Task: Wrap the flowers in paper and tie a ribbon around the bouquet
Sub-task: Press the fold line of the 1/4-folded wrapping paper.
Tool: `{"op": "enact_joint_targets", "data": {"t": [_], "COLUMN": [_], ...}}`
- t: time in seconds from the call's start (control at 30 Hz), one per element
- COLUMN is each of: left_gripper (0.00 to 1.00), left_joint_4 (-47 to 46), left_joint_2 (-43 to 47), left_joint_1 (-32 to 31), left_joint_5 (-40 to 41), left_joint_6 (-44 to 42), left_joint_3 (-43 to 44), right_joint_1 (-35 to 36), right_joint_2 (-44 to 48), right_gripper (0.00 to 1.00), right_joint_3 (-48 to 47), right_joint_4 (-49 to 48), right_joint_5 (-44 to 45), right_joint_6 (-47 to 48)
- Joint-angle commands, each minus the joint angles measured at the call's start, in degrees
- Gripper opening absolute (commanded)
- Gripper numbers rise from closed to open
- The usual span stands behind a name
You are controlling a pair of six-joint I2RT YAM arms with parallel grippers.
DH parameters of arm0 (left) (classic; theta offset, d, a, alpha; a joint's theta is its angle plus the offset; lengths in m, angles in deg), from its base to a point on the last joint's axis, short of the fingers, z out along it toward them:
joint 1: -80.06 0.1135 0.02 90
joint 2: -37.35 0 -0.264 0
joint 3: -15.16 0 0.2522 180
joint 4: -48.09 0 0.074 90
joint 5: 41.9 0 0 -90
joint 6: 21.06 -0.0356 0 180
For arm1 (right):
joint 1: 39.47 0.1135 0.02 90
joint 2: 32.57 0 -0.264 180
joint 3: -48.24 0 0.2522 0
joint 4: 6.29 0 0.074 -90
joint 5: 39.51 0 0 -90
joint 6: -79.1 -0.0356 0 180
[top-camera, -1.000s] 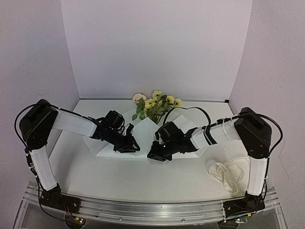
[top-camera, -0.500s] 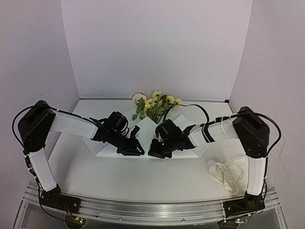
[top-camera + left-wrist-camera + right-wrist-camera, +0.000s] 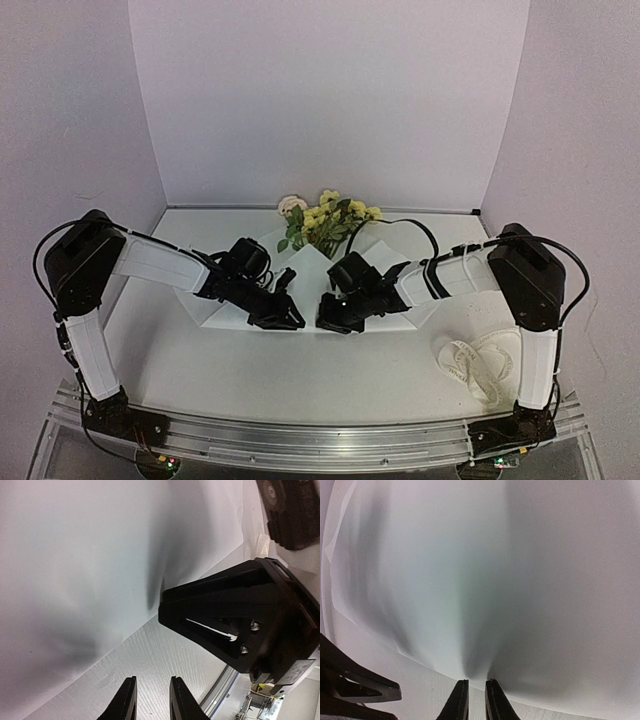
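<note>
**A:** Where is the wide, thin white paper sheet?

**B:** It lies spread on the pale grey counter, in the middle, with both arms reaching in over its near edge. It is soft, and shallow folds run across it.

**A:** And the small bunch of yellow blossoms with one pale pink-cream rose and green leaves?

**B:** It is at the far end of the sheet, close to the back wall. The blossoms stick out past the paper's far edge. The arms hide most of the stems.

**A:** What is the black right gripper doing?

**B:** Its fingers are drawn nearly together on the near edge of the sheet. In the right wrist view the paper puckers into a crease that runs straight into the narrow gap. In the left wrist view a white sliver shows between those fingers. So it is pinching the paper.

**A:** And the black left gripper?

**B:** It sits just beside the right one, tip facing tip. Its fingers stand a little apart with nothing between them. They are over bare counter, just off the sheet's near edge.

**A:** And the long, narrow off-white ribbon?

**B:** It lies in loose loops on the counter by the right arm's upright link, clear of the sheet and of both grippers.
</note>
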Motion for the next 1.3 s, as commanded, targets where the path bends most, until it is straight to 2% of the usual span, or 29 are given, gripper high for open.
{"op": "enact_joint_targets", "data": {"t": [0.0,0.3,1.27], "left_gripper": [0.24,0.21,0.18], "left_joint_4": [-0.7,-0.6,-3.8], "left_joint_2": [-2.3,-4.6,-4.2], "left_joint_1": [0.2,0.7,2.9], "left_joint_5": [-0.2,2.9,0.4], "left_joint_6": [-1.7,-0.2,2.2], "left_joint_3": [2.0,3.0,0.3], "right_joint_1": [-0.1,1.1,0.6], "right_joint_2": [3.2,3.9,0.0], "right_gripper": [0.15,0.19,0.18], "right_joint_3": [-1.5,-2.1,-0.3], "right_joint_4": [2.0,3.6,4.4], "right_joint_5": [2.3,2.3,4.8], "right_joint_6": [2.1,3.4,-1.1]}}
